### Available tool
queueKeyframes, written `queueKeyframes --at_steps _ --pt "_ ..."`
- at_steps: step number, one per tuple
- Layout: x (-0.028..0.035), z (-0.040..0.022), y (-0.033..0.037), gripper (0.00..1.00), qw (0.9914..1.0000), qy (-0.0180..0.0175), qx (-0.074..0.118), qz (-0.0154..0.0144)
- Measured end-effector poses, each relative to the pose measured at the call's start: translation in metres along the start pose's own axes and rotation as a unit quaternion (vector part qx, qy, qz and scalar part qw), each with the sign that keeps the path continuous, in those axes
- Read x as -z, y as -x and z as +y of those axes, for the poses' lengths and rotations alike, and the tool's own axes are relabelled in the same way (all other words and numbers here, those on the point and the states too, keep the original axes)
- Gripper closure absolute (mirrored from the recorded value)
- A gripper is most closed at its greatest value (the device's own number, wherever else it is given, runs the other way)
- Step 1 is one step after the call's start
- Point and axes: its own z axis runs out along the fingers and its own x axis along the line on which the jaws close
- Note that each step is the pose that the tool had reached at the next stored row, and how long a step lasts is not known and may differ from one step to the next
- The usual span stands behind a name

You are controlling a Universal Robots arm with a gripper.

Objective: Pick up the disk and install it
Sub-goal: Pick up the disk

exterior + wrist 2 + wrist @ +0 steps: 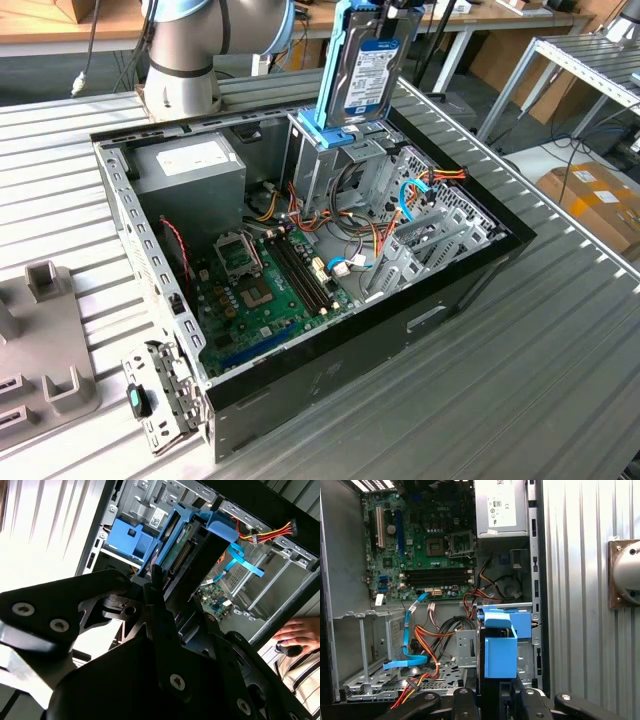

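disk (365, 70), flat grey metal, blue-edged, upright in pincer (494, 691)

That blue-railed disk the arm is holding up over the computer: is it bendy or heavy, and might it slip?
Probably stiff: the disk stands upright in the gripper with no visible sag. Its metal body suggests it is fairly heavy for its size. The smooth plastic side rails might slide if gripped loosely.
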Motion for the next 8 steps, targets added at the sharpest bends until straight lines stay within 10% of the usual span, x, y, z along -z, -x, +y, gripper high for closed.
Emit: queueKeyframes --at_steps 8 --pt "0.0 -0.0004 -0.0049 0.65 1.0 0.0 0.0 0.0006"
